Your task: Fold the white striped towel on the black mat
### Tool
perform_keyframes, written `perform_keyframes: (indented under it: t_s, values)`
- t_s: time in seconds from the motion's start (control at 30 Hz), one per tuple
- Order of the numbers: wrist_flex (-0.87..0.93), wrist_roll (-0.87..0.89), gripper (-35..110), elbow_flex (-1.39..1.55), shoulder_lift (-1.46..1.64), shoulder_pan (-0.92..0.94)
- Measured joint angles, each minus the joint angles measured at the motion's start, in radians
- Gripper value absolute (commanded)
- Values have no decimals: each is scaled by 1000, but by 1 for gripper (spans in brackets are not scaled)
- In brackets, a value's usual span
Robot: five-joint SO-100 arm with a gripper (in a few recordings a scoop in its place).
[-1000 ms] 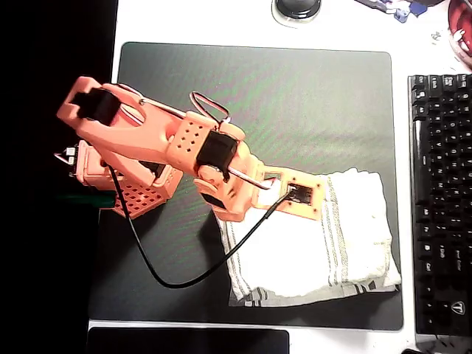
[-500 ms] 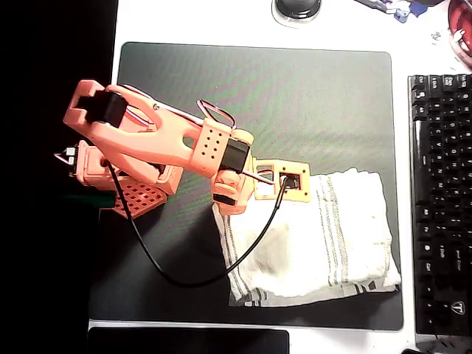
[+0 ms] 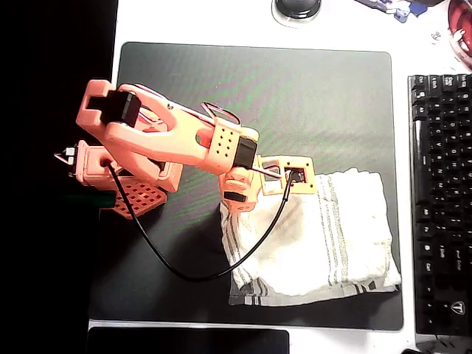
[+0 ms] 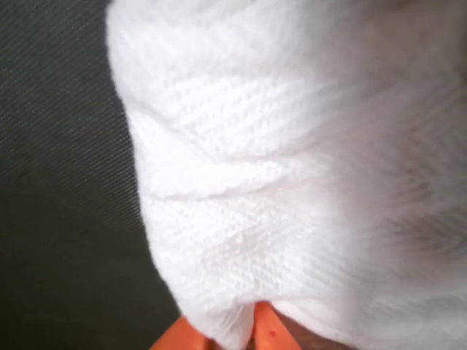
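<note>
The black mat [image 3: 295, 88] is the biggest thing here, and in the overhead view it covers most of the white table [image 3: 192, 18]. Its top half is bare, so there is lots of open room there. Its right edge runs close beside a black keyboard [image 3: 441, 199], with just a thin strip of table between them. The orange arm [image 3: 166, 144] reaches in from the left side of the mat, and a black cable [image 3: 158, 258] hangs from it in a loop over the dark mat and up onto the cloth. The white striped towel [image 3: 332, 243] lies on the lower right part of the mat. It is bunched and doubled over (one layer sits on another, and a thin edge of cloth peeks out along the bottom). Its right side comes near the mat's right edge, and its bottom side comes near the mat's bottom edge. Its left side has grey-green stripes and sits near the middle of the mat. The gripper [image 3: 254, 193] is at the towel's top left corner. In the wrist view the towel [image 4: 292, 160] is very close, and its fold hangs over the mat [image 4: 58, 219] on the left. At the bottom, the two orange fingertips [image 4: 271, 332] are nearly together with a bit of towel pinched between them.
</note>
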Motion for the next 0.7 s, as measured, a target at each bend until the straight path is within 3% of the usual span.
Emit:
perform_keyframes:
  t_s: [0.37, 0.47, 0.7]
  values:
    - [21, 178, 2, 9, 91, -201]
    - [43, 189, 10, 3, 106, -207]
    - [130, 149, 8, 0, 270, -166]
